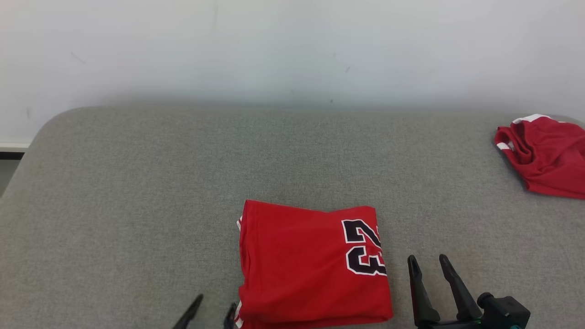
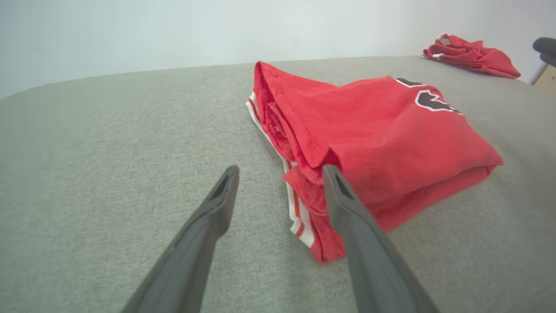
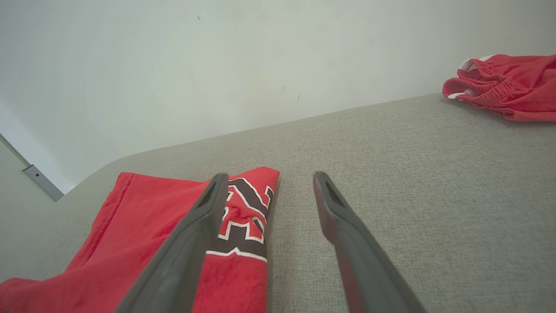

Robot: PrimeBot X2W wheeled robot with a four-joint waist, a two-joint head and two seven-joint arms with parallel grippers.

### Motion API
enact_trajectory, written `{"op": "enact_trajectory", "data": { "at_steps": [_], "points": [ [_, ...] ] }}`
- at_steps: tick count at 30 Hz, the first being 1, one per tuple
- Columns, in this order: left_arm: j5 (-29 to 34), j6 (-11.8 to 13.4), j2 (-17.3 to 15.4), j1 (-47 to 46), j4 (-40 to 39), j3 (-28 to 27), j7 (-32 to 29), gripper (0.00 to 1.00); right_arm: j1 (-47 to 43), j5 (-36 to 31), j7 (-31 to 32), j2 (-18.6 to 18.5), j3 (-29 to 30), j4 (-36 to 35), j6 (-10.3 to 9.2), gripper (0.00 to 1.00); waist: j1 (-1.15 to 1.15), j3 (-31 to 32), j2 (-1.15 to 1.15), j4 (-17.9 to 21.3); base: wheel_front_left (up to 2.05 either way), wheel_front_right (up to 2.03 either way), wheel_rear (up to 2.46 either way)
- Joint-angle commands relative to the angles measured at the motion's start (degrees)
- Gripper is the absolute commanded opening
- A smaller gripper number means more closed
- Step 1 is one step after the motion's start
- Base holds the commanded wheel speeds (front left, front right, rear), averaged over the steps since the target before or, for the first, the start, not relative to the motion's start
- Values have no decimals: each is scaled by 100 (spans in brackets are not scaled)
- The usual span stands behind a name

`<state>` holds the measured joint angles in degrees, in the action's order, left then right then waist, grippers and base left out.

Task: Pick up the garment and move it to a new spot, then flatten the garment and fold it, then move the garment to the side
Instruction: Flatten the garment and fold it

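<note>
garment (image 1: pixel 311 265) folded | left tool (image 1: pixel 215 305), right tool (image 1: pixel 428 260) flank its edges, spread

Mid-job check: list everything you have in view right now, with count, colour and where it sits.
folded jersey: one, red with a black number outlined in white, near middle of the surface, between the two grippers
crumpled garment: one, red with white trim, far right of the surface
padded surface: one, grey, under both garments
wall: one, white, behind the surface
left gripper: one, dark, at the jersey's left edge, jaws open
right gripper: one, dark, just right of the jersey, jaws open, holding nothing
</note>
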<state>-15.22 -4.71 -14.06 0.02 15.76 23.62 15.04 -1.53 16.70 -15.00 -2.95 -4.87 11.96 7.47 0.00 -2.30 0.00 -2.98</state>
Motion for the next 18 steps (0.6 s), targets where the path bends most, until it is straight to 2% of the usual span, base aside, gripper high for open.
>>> {"op": "enact_trajectory", "data": {
  "at_steps": [1, 9, 18],
  "points": [
    [40, 32, 47, 84, -98, -102, 12, 100, -71, -37, -22, 15, 16, -25, 1, 100, 0, 32, 0, -18, 0, 0, 0],
    [313, 186, 313, 365, -740, -1104, 12, 100, -60, -111, -22, 14, 250, -210, 1, 100, 0, 166, 0, -19, 0, 0, 0],
    [559, 167, 700, 420, -970, -2011, 12, 100, -112, -178, -22, 14, 554, -314, 1, 100, 0, 235, 0, 29, 0, 0, 0]
  ]
}}
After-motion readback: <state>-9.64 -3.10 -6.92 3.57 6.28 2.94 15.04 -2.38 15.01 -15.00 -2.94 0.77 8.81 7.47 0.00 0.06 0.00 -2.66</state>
